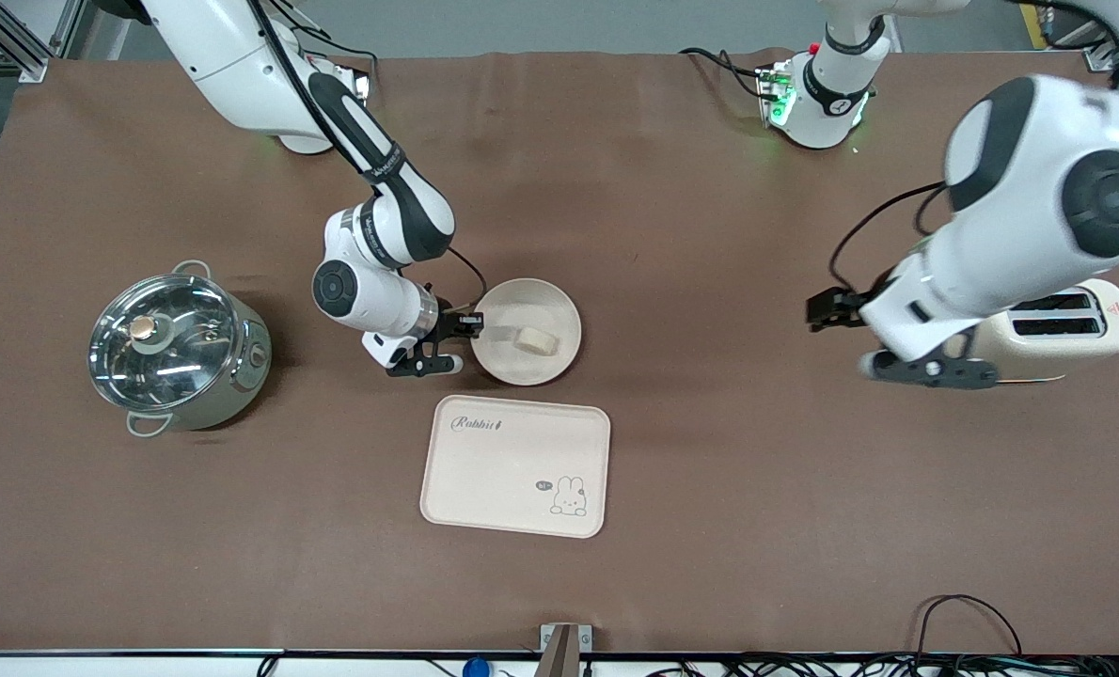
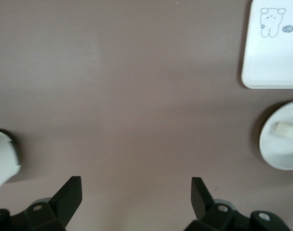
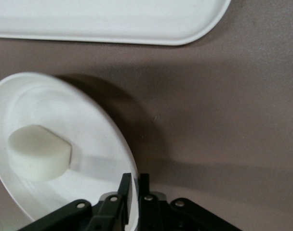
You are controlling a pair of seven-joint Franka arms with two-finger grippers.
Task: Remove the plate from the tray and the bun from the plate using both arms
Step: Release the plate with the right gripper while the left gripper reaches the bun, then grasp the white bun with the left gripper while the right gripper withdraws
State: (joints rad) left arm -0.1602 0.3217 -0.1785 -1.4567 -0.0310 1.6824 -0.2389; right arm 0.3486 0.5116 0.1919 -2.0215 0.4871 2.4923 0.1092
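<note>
Front view: bun (image 1: 535, 341) lies crosswise.

Two white jointed arms are showing glossy rounded shells broken by black joint sections. The right arm (image 1: 371, 226) is wearing a long black sleeve-like segment with small white lettering along it, and a round black cap is sitting on its wrist housing. A thin black cable is looping off that wrist. The left arm (image 1: 1020, 216) is showing a large black disc on its bulky joint, with a black cable arcing beside it. Its base (image 1: 818, 94) is glowing green, with a red dot near the top. The right gripper (image 1: 439, 346) and left gripper (image 2: 137, 199) are matte black, with silver screw heads showing in the finger mounts.
</note>
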